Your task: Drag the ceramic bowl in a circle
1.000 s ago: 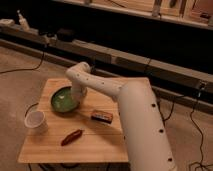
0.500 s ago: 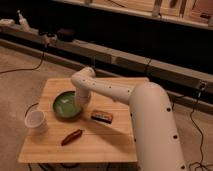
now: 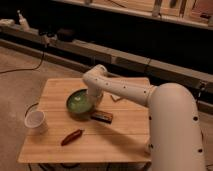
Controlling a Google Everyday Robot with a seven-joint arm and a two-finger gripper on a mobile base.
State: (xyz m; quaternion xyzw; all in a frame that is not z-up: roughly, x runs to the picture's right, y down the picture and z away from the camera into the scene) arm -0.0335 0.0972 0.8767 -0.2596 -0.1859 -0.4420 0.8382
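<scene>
The ceramic bowl (image 3: 79, 103), round and glossy green inside with a darker rim, sits on the wooden table (image 3: 125, 135) left of the middle. My white arm reaches in from the lower right, bends above the table and comes down at the bowl's right rim. The gripper (image 3: 93, 98) is there, shut on the rim, and the wrist hides most of it.
A white cup (image 3: 36, 121) stands near the table's left edge. A red chili pepper (image 3: 72, 136) lies toward the front, and a dark flat packet (image 3: 101, 117) lies just right of the bowl. A small object (image 3: 116, 97) lies behind the arm. Cables run across the floor to the left.
The bowl has slid to the right and a little toward the front, together with the gripper. The arm's bend has swung right. Cup, pepper and packet have stayed put.
</scene>
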